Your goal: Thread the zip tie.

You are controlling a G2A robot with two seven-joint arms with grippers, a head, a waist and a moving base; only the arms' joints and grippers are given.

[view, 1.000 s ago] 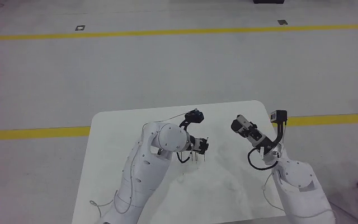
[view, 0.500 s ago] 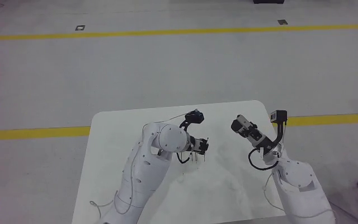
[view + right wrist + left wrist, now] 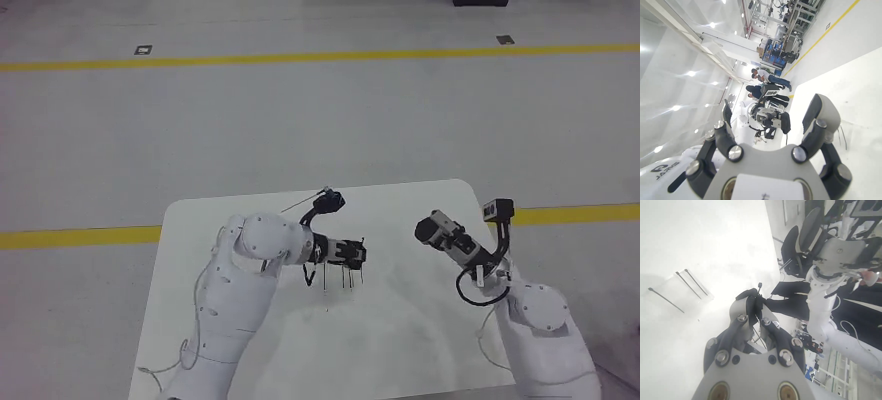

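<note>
Contact first: your left claw [image 3: 754,296] is squeezed together on the zip tie [image 3: 759,285], pinching its strap just behind the head, so the small square head pokes out past the tips. That hold looks deliberate to me: it presents the head in the air over the worktop [image 3: 420,330], right of its middle, where a tail can be fed through the slot. The rest of the strap hangs out of the claw's near side, so by my reading nothing is threaded yet. Your right claw [image 3: 772,108] hangs well apart to the right, jaws spread wide and holding nothing, pointed back at the left one; I judge it is placed there to take the loose tail and steer it. Three spare ties [image 3: 688,285] lie side by side on the worktop, just on the near side of your left claw, within easy reach.
</note>
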